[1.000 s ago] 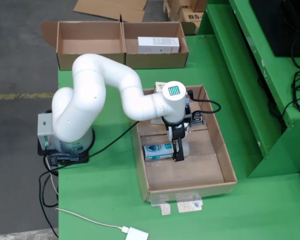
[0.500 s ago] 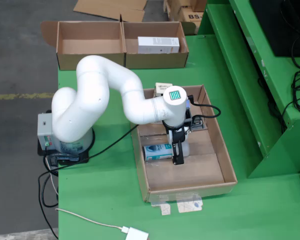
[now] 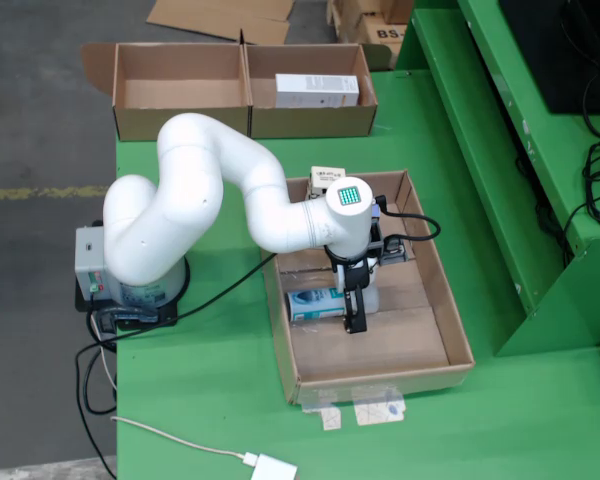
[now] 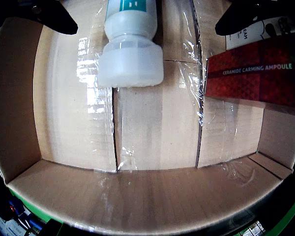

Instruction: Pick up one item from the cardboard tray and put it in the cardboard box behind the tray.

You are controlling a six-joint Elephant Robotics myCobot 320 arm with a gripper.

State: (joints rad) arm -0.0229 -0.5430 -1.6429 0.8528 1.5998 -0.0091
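Observation:
The cardboard tray (image 3: 380, 380) lies on the green table. A white bottle with a teal label (image 3: 315, 303) lies on its side in the tray. In the wrist view its cap (image 4: 130, 61) points toward the tray's near wall (image 4: 137, 201). My gripper (image 3: 353, 305) hangs low over the bottle. In the wrist view the gripper (image 4: 146, 29) is open, with one black finger (image 4: 44, 12) on each side of the bottle and not touching it. A dark red carton (image 4: 258, 73) lies to the bottle's right. The cardboard box (image 3: 180, 120) stands behind the tray.
The box's right compartment holds a white carton (image 3: 317, 90). A small white box (image 3: 327, 177) sits at the tray's far rim. A black cable (image 3: 420, 225) loops over the tray. A raised green frame (image 3: 500, 180) borders the right. A white adapter (image 3: 273, 468) lies at the table's front.

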